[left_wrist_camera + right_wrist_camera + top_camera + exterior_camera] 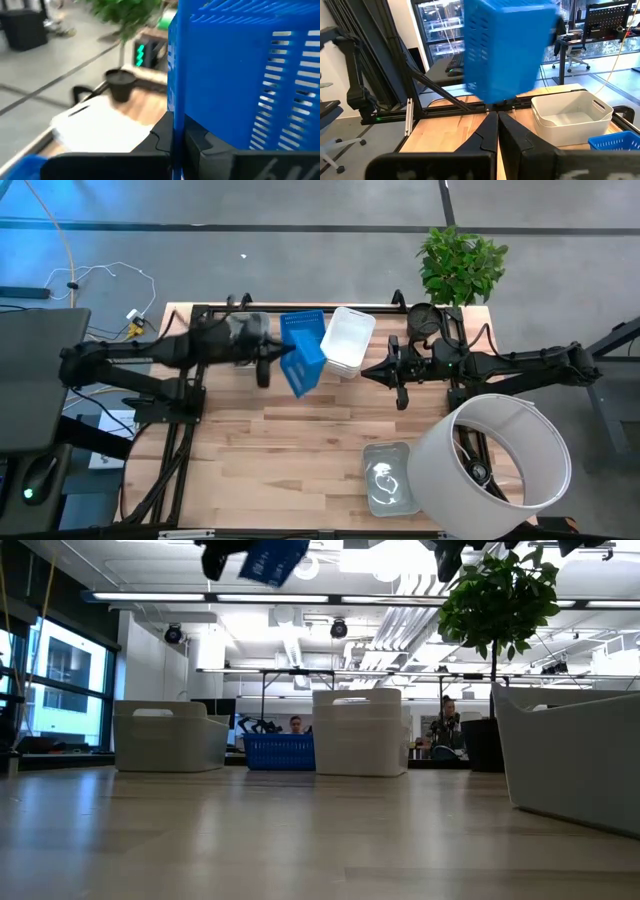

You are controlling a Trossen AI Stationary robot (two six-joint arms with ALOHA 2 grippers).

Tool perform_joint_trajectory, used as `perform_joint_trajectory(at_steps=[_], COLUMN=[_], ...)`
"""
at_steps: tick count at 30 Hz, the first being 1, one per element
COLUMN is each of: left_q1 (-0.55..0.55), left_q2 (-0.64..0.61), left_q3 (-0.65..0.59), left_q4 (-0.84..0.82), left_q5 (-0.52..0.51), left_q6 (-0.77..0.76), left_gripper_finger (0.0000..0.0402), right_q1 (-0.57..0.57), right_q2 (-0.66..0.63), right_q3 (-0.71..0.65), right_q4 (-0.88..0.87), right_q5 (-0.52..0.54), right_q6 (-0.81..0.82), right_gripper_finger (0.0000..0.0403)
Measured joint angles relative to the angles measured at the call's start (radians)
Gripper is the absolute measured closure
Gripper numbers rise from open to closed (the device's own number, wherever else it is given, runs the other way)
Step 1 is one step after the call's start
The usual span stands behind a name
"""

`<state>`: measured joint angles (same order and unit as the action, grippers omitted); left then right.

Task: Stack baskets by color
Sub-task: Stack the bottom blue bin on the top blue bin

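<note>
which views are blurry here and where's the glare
Left wrist view: the plant and background smear with motion blur, and the held blue basket is soft. Right wrist view: that basket's edges blur. Low view: bright ceiling lights glare behind the lifted basket. High view: sharp except for the motion-blurred left arm and gripper.

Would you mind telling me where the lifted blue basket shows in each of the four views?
High view: lifted blue basket at the table's far middle, tilted, at the left gripper.
Low view: top edge, left of centre, high above the table.
Left wrist view: fills the right half.
Right wrist view: upper centre.
Shared landmark: white basket beside it, also seen at and.
</note>
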<state>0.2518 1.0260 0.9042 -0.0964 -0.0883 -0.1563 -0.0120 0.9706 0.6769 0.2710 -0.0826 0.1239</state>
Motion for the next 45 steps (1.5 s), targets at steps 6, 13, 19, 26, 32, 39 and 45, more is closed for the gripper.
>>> perform_joint_trajectory(at_steps=[6, 13, 19, 26, 32, 39, 45], left_q1=[0.167, 0.324, 0.426, 0.498, 0.529, 0.54, 0.524], left_q2=[0.159, 0.349, 0.507, 0.657, 0.753, 0.821, 0.855], left_q3=[0.244, 0.476, 0.609, 0.642, 0.642, 0.643, 0.643], left_q4=[-0.255, -0.454, -0.579, -0.617, -0.613, -0.612, -0.621], left_q5=[0.051, 0.052, 0.049, 0.01, -0.008, -0.034, -0.033], left_q6=[0.165, 0.394, 0.562, 0.648, 0.7, 0.739, 0.781], left_gripper_finger=[0.0401, 0.0401, 0.0401, 0.0401, 0.0401, 0.0401, 0.0401], right_q1=[0.0, 0.0, 0.0, 0.003, 0.042, 0.086, 0.094], right_q2=[0.0, 0.0, 0.0, 0.0, 0.0, 0.0, 0.0], right_q3=[0.0, 0.0, 0.0, 0.0, 0.0, 0.0, 0.0], right_q4=[0.0, -0.002, -0.029, -0.107, -0.11, -0.11, -0.109], right_q5=[0.0, 0.0, 0.003, 0.004, 0.054, 0.13, 0.146], right_q6=[0.009, 0.009, 0.015, 0.104, 0.112, 0.114, 0.139], right_gripper_finger=[0.0403, 0.0403, 0.0403, 0.0403, 0.0403, 0.0403, 0.0403])
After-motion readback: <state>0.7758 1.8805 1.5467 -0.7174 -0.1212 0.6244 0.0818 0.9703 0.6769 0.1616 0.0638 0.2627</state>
